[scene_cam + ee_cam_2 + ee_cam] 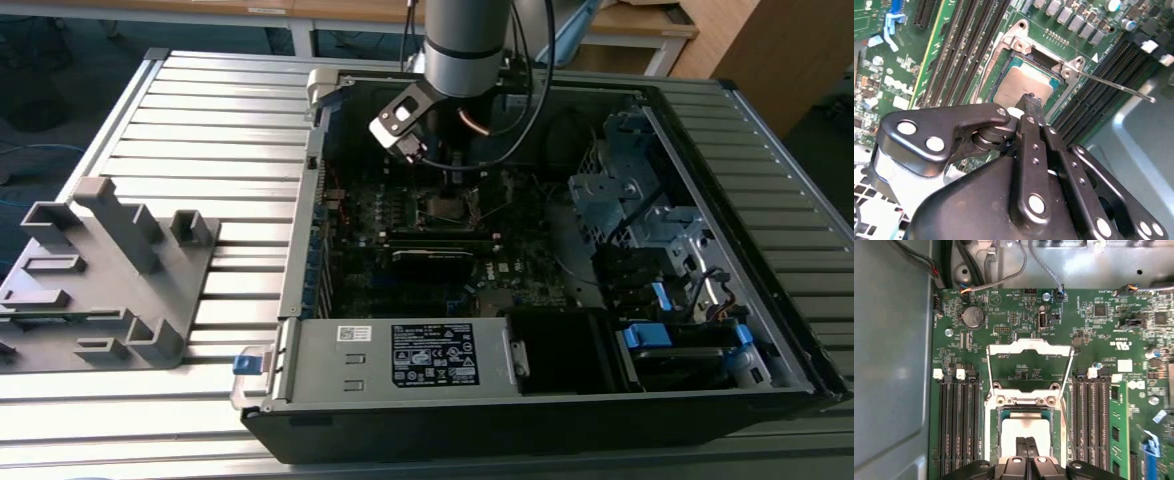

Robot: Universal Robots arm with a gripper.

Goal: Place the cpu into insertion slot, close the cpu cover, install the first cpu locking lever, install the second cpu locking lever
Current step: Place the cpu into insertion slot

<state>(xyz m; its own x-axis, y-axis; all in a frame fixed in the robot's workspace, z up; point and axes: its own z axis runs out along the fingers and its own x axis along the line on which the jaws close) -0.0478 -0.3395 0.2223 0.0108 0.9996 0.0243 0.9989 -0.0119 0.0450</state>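
The cpu [1026,427], a dull silver square, lies flat in the insertion slot [996,437] on the green motherboard. In the second wrist view the cpu [1019,85] shows seated inside the slot's metal rim [1000,59]. The cpu cover [1029,345], a silver frame with a large window, stands flipped open behind the slot. A thin locking lever [1114,86] sticks out sideways, unlatched. My gripper [1026,444] is shut, its two black fingers pressed together with nothing between them, tips right over the cpu's face. In the exterior view the gripper [451,180] hangs just above the socket [445,207].
Long black memory slots [956,425] flank the socket on both sides. A coin battery [973,317] and loose cables sit beyond the cover. The labelled power supply box [400,355], a drive cage [627,190] and the case walls surround the board. A grey fixture [100,270] stands on the exterior view's left.
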